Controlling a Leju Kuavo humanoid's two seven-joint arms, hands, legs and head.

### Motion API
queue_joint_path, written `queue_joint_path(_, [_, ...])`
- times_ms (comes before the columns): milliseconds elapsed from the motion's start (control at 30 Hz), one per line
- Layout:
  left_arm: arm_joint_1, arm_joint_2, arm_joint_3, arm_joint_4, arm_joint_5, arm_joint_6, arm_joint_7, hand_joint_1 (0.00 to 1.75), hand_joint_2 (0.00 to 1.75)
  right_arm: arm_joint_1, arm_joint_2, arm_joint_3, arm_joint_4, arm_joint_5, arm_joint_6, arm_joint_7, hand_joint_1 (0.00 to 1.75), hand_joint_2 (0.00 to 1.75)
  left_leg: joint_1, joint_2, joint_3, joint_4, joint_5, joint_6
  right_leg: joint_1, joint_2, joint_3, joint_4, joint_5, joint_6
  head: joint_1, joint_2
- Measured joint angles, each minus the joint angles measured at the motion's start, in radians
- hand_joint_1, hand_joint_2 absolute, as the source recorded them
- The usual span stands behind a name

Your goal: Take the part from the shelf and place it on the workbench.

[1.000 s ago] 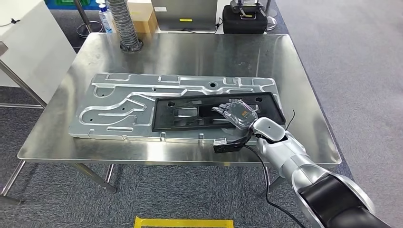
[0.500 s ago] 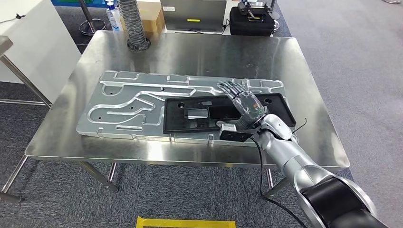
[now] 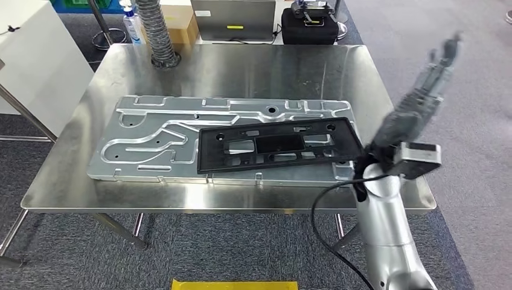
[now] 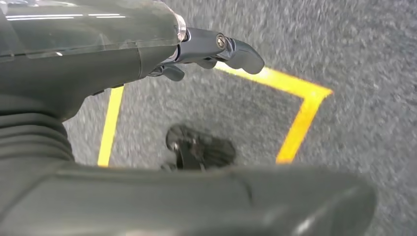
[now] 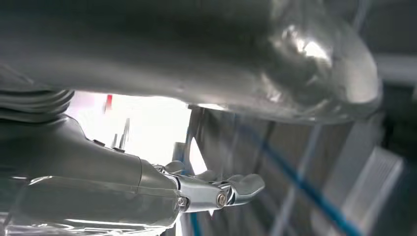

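Head view: right hand [image 3: 422, 84] has lifted off the part [image 3: 275, 145] and swung up past the workbench's [image 3: 253, 66] right edge, blurred, fingers stretched out, holding nothing. Half a second ago it lay over the part's right end. The black part lies flat on the grey plate [image 3: 157, 133] on the workbench, tilted slightly against the plate's long edge. No writing legible anywhere. Bench top is bare brushed steel; grey carpet, yellow floor tape [image 3: 234, 284], ribbed hose [image 3: 156, 30] at the far edge. Left wrist view: left hand [image 4: 147, 54] hangs over carpet, fingers loose, empty.
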Motion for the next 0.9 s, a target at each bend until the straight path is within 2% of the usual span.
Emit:
queue_joint_path(33, [0.002,-0.002,0.010,0.000,0.010,-0.008,-0.005,0.00,0.00,0.039,0.001,-0.062,-0.022,0.032,-0.013,0.000,0.00,0.00,0.000,0.001,-0.013,0.038,-0.026,-0.001,-0.003,0.002,0.006,-0.007,0.003,-0.003,0.000,0.000])
queue_joint_path(100, [0.005,-0.006,0.030,0.000,0.022,-0.018,-0.011,0.00,0.00,0.126,0.001,-0.195,-0.038,0.093,-0.036,0.000,0.00,0.00,0.002,0.001,-0.065,0.168,-0.097,-0.004,-0.002,0.003,0.009,-0.009,0.004,-0.005,0.000,0.000])
queue_joint_path(133, [0.008,-0.007,0.037,0.000,0.025,-0.019,-0.012,0.00,0.00,0.172,0.001,-0.255,-0.038,0.118,-0.046,0.000,0.00,0.00,0.003,0.001,-0.089,0.227,-0.121,-0.006,-0.002,0.005,0.009,-0.008,0.004,-0.005,0.000,0.000])
queue_joint_path(167, [0.010,-0.008,0.044,0.000,0.025,-0.019,-0.013,0.00,0.00,0.218,0.001,-0.309,-0.037,0.138,-0.057,0.000,0.00,0.00,0.005,0.001,-0.100,0.258,-0.129,-0.009,-0.003,0.007,0.008,-0.007,0.004,-0.004,0.000,0.000])
queue_joint_path(200, [0.013,-0.008,0.050,0.000,0.025,-0.020,-0.013,0.00,0.00,0.262,0.004,-0.357,-0.035,0.155,-0.068,0.000,0.00,0.00,0.007,0.001,-0.090,0.246,-0.115,-0.012,-0.004,0.010,0.008,-0.004,0.004,-0.003,0.000,0.000])
queue_joint_path(233, [0.014,-0.008,0.055,0.000,0.025,-0.020,-0.014,0.00,0.00,0.302,0.007,-0.399,-0.033,0.168,-0.078,0.000,0.00,0.00,0.009,0.001,-0.063,0.198,-0.087,-0.014,-0.006,0.014,0.008,-0.001,0.003,-0.001,0.000,0.000])
queue_joint_path(267, [0.014,-0.008,0.059,0.000,0.025,-0.021,-0.014,0.00,0.00,0.341,0.011,-0.436,-0.030,0.181,-0.086,0.000,0.00,0.00,0.012,-0.002,-0.024,0.125,-0.055,-0.016,-0.008,0.018,0.007,0.003,0.000,0.003,0.000,0.000])
queue_joint_path(333, [0.013,-0.008,0.067,0.000,0.023,-0.022,-0.014,0.00,0.00,0.410,0.022,-0.504,-0.022,0.218,-0.095,0.000,0.00,0.00,0.014,-0.011,0.036,0.010,-0.020,-0.014,-0.008,0.023,0.003,0.013,-0.004,0.015,0.000,0.000])
queue_joint_path(367, [0.013,-0.008,0.071,0.000,0.022,-0.022,-0.015,0.00,0.00,0.438,0.030,-0.534,-0.017,0.237,-0.093,0.000,0.00,0.00,0.013,-0.015,0.048,-0.015,-0.016,-0.010,-0.007,0.025,0.000,0.016,-0.003,0.021,0.000,0.000])
queue_joint_path(467, [0.011,-0.008,0.082,0.000,0.021,-0.020,-0.016,0.00,0.00,0.497,0.068,-0.610,0.009,0.292,-0.075,0.000,0.00,0.00,0.010,-0.012,0.046,-0.024,-0.006,0.009,-0.010,0.029,-0.004,0.017,-0.001,0.038,0.000,0.000])
queue_joint_path(500, [0.010,-0.007,0.085,0.000,0.021,-0.019,-0.017,0.00,0.00,0.510,0.088,-0.633,0.023,0.313,-0.071,0.000,0.00,0.00,0.011,-0.008,0.043,-0.028,0.001,0.017,-0.012,0.028,-0.009,0.032,-0.018,0.043,0.000,0.000])
queue_joint_path(533, [0.009,-0.007,0.089,0.000,0.021,-0.019,-0.017,0.00,0.00,0.518,0.111,-0.654,0.038,0.334,-0.068,0.000,0.00,0.00,0.012,-0.004,0.037,-0.032,0.008,0.024,-0.013,0.027,-0.021,0.064,-0.049,0.048,0.000,0.000])
queue_joint_path(600, [0.007,-0.007,0.097,0.000,0.022,-0.018,-0.018,0.00,0.00,0.525,0.163,-0.698,0.075,0.369,-0.059,0.000,0.00,0.00,0.011,0.002,0.021,-0.033,0.021,0.031,-0.015,0.023,-0.062,0.180,-0.138,0.055,0.000,0.000])
queue_joint_path(633, [0.007,-0.006,0.101,0.000,0.021,-0.017,-0.018,0.00,0.00,0.528,0.189,-0.717,0.094,0.380,-0.055,0.000,0.00,0.00,0.009,0.004,0.011,-0.033,0.028,0.031,-0.015,0.022,-0.081,0.242,-0.172,0.057,0.000,0.000])
queue_joint_path(667, [0.007,-0.006,0.104,0.000,0.021,-0.017,-0.018,0.00,0.00,0.531,0.216,-0.737,0.114,0.390,-0.051,0.000,0.00,0.00,0.008,0.006,0.000,-0.033,0.036,0.031,-0.015,0.022,-0.088,0.284,-0.188,0.058,0.000,0.000])
queue_joint_path(700, [0.007,-0.007,0.106,0.000,0.021,-0.017,-0.018,0.00,0.00,0.534,0.243,-0.755,0.133,0.402,-0.049,0.000,0.00,0.00,0.007,0.008,-0.012,-0.032,0.044,0.029,-0.014,0.022,-0.079,0.291,-0.183,0.057,0.000,0.000])
queue_joint_path(733, [0.007,-0.007,0.107,0.000,0.020,-0.017,-0.018,0.00,0.00,0.537,0.271,-0.773,0.152,0.416,-0.050,0.000,0.00,0.00,0.007,0.009,-0.023,-0.032,0.053,0.027,-0.014,0.022,-0.049,0.259,-0.161,0.055,0.000,0.000])
queue_joint_path(767, [0.006,-0.008,0.109,0.000,0.019,-0.017,-0.018,0.00,0.00,0.538,0.294,-0.789,0.172,0.433,-0.051,0.000,0.00,0.00,0.006,0.010,-0.034,-0.032,0.062,0.024,-0.013,0.021,0.000,0.193,-0.133,0.051,0.000,0.000])
queue_joint_path(833, [0.006,-0.010,0.110,0.000,0.016,-0.017,-0.017,0.00,0.00,0.537,0.318,-0.815,0.211,0.468,-0.060,0.000,0.00,0.00,0.006,0.010,-0.045,-0.032,0.079,0.016,-0.008,0.014,0.106,0.042,-0.109,0.040,0.000,0.000])
queue_joint_path(867, [0.006,-0.011,0.111,0.000,0.013,-0.018,-0.016,0.00,0.00,0.536,0.320,-0.830,0.238,0.489,-0.066,0.000,0.00,0.00,0.007,0.010,-0.044,-0.033,0.085,0.010,-0.004,0.011,0.138,-0.007,-0.108,0.034,-0.001,0.000])
queue_joint_path(900, [0.006,-0.013,0.111,0.000,0.011,-0.018,-0.016,0.00,0.00,0.534,0.320,-0.846,0.268,0.508,-0.071,0.000,0.00,0.00,0.009,0.010,-0.041,-0.035,0.092,0.004,0.001,0.009,0.152,-0.029,-0.110,0.027,-0.001,0.000])
